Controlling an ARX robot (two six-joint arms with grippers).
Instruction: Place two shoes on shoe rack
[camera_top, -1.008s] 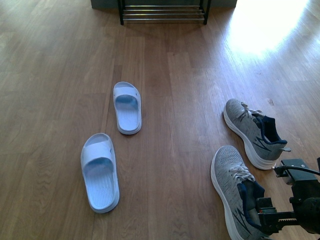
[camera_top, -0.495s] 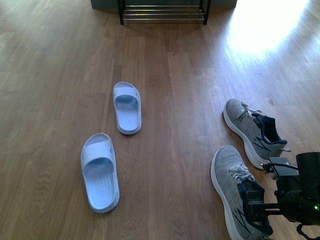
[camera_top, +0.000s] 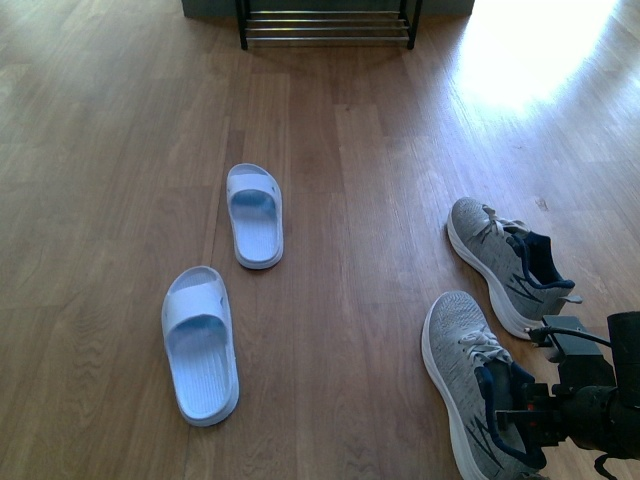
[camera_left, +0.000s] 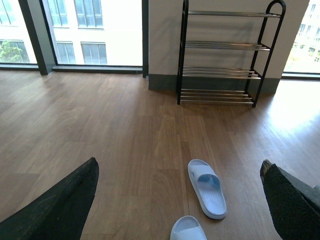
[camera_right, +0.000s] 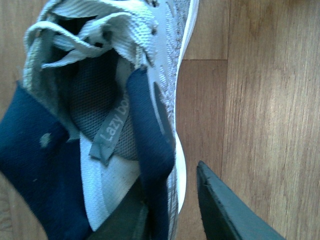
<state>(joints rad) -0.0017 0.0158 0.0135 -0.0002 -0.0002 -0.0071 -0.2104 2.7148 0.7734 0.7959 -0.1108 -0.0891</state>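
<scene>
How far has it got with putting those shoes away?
Nothing done yet: no shoe sits on the rack; both sandals and both sneakers lie on the floor. In hand: the closing right gripper straddles the collar of the near sneaker. Left: gripping, carrying, placing two shoes.

we see the near sneaker (camera_top: 462, 360) in mottled grey knit with a white sole, pale laces and navy lining. its inner tag (camera_right: 107, 137) is grey with white lettering. the far sneaker (camera_top: 495, 255) matches, with dark streaks on its side. the near slide (camera_top: 200, 350) and far slide (camera_top: 254, 215) are pale blue-white with ribbed footbeds. the shoe rack (camera_left: 222, 46) has a black frame and shiny chrome bars. the floor (camera_top: 350, 180) is warm brown wood planks.
</scene>
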